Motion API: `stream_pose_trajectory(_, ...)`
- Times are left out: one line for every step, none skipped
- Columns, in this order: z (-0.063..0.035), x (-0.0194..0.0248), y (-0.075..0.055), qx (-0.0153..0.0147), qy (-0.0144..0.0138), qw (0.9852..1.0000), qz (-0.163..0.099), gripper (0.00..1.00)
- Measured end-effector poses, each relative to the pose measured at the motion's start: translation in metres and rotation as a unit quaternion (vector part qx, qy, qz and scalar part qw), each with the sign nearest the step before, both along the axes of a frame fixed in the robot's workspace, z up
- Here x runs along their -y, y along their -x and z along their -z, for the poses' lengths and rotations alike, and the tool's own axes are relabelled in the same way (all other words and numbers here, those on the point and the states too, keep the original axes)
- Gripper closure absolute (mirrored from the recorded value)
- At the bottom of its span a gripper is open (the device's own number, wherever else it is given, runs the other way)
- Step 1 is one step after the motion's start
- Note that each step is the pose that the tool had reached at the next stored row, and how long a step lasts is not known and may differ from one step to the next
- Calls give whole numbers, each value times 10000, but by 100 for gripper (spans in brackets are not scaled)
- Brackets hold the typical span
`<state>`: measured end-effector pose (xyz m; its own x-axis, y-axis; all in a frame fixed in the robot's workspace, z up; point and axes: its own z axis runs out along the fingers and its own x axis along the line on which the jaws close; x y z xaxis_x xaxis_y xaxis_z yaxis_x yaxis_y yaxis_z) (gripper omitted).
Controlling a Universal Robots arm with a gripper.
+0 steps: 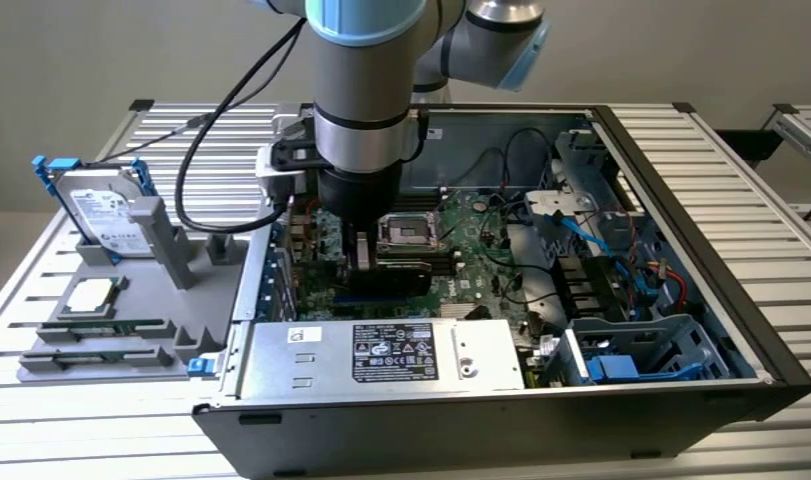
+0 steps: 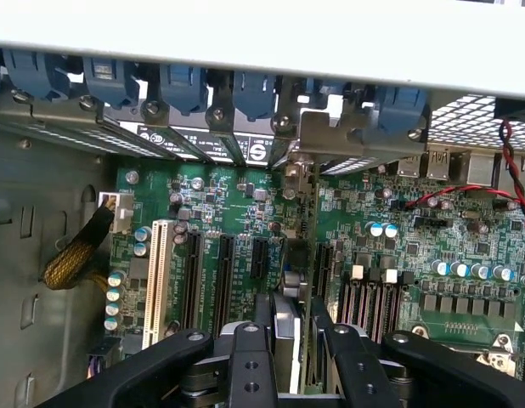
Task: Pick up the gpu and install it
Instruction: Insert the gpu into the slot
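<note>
At the exterior view's left, the grey holder [image 1: 152, 345] keeps the hard drive [image 1: 105, 210] and the memory strips [image 1: 92, 355]. I judge the pick-up done. My gripper [image 1: 365, 245] is down inside the open case [image 1: 512, 430], and my fingers [image 2: 250, 361] are clamped on the gpu [image 2: 288, 306], which stands on edge between them over the expansion slots of the motherboard [image 2: 398, 246]. In the wrist view its silver end bracket [image 2: 322, 140] sits up at the rear slot openings, beside the row of blue latches [image 2: 186, 85]. I cannot tell whether the card's edge is fully home in its slot, so I count the install as under way, not finished, since I have not let go. Further right in the exterior view lie the power supply [image 1: 392, 355] and the blue-edged drive cage [image 1: 645, 350].

Everything rests on a slatted aluminium table [image 1: 98, 425] that runs the width of the scene. A plain pale wall [image 1: 85, 50] stands behind, and a second slatted table [image 1: 805, 125] shows at the far right.
</note>
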<state>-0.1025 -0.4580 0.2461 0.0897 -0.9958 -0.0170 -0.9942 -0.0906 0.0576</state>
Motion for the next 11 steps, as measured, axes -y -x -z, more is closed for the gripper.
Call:
stream_pose_trajectory(9,-2,1,5,-10,10000,1,72)
stream_pose_trajectory(6,-2,1,4,-6,10000,1,65)
stream_pose_trajectory(0,0,1,1,-1,10000,1,58)
stream_pose_trajectory(0,1,0,1,0,10000,0,52)
stream_pose_trajectory(0,0,0,1,-1,10000,0,52)
stream_pose_trajectory(0,0,0,1,-1,10000,0,52)
stream_pose_trajectory(0,0,0,1,-2,10000,0,52)
stream_pose_trajectory(0,0,0,0,-1,10000,0,45)
stream_pose_trajectory(0,0,0,1,-2,10000,0,45)
stream_pose_trajectory(-3,1,0,0,-3,10000,0,45)
stream_pose_trajectory(-8,1,1,-1,-7,10000,0,45)
